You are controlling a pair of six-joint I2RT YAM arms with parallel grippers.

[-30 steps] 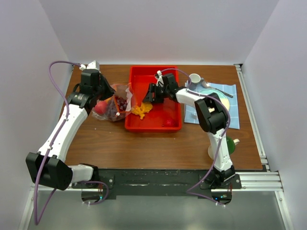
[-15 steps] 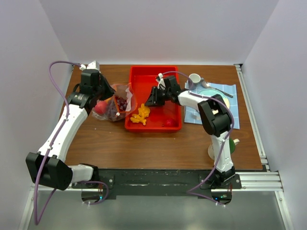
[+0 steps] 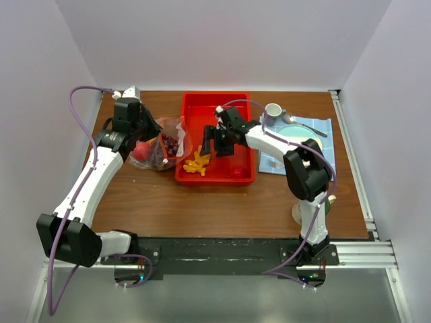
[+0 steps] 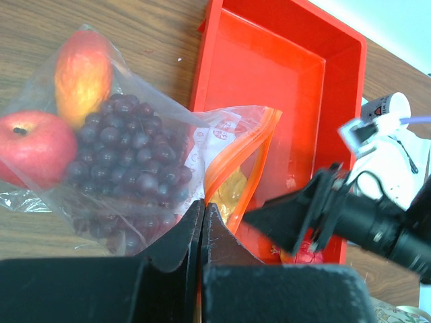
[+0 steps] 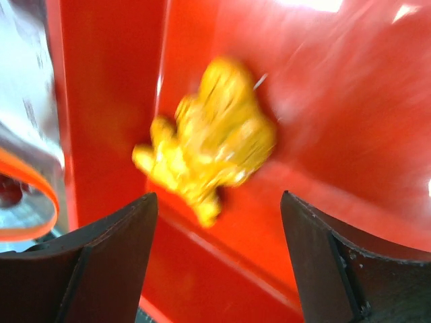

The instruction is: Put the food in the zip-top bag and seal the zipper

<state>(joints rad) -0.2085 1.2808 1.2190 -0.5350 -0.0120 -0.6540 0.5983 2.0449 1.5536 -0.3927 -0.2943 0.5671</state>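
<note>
1. The right gripper (image 5: 217, 202) hangs open over the cluster (image 5: 209, 155), which lies in the tray (image 3: 222, 111) close to its left wall. The wrist view is blurred. A finger coming down on that side could strike the wall. It could also pinch only one lobe of the lumpy piece, which would then slip out.
2. The left gripper (image 4: 202, 212) is clamped on the film of the bag (image 4: 135, 155), just outside the tray's left wall. The zipper (image 4: 259, 155) bows open towards the tray, but the mouth looks narrow. A cluster carried over the wall off-centre could catch the strip and drop back into the tray.
3. Grapes (image 4: 128, 158) already bulk out the bag. Pushing more in could drag the thin film from the pinch and collapse the mouth.
4. A red fruit (image 3: 236, 173) sits by the tray's near wall. Sealing before it goes in would leave the task short.
</note>
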